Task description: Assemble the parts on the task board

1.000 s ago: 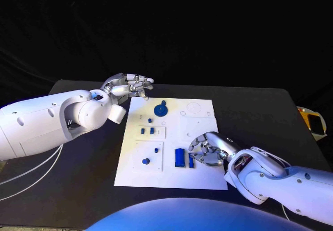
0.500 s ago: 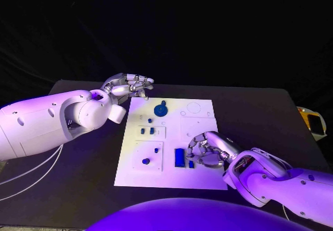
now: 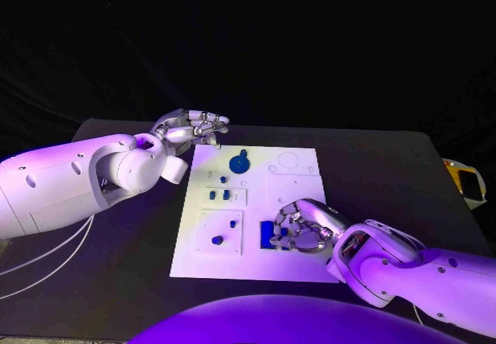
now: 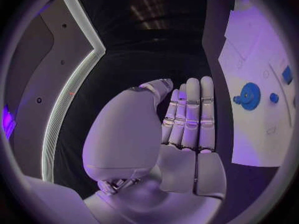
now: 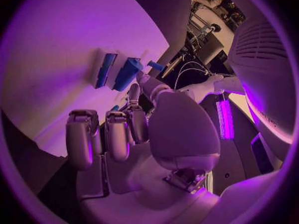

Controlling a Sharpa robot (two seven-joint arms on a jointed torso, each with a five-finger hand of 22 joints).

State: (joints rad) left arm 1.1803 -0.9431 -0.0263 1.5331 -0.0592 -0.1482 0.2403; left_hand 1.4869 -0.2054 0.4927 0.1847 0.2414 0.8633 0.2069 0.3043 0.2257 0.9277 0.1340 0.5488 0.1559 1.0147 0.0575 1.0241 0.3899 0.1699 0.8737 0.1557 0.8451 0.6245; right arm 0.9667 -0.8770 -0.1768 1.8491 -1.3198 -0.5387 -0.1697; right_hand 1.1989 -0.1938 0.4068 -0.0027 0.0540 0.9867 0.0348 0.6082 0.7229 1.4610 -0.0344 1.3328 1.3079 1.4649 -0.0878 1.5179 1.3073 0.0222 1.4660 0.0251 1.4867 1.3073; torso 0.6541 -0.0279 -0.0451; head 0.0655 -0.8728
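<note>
The white task board [image 3: 294, 186] lies mid-table. At its near end my right hand [image 3: 302, 229] hovers low over two blue pieces. In the right wrist view a long blue bar [image 5: 105, 69] sits in its slot, and beside it my thumb and a curled finger hover by a thicker blue block [image 5: 127, 73]. The long bar [image 3: 266, 234] shows just left of the fingers in the head view. My left hand [image 3: 192, 127] hangs above the board's far left corner with its fingers [image 4: 190, 114] loosely curled, holding nothing. A round blue part [image 3: 239, 163] sits at the board's far end.
Small blue pieces [image 3: 219, 194] stand in a raised square left of centre, and a blue knob [image 3: 217, 240] sits nearer me. A yellow object [image 3: 470, 179] lies off the table's right edge. My left forearm spans the table's left side.
My right hand has slid left across the board's near end and now covers the small blue block beside the long bar. The left hand has stayed still.
</note>
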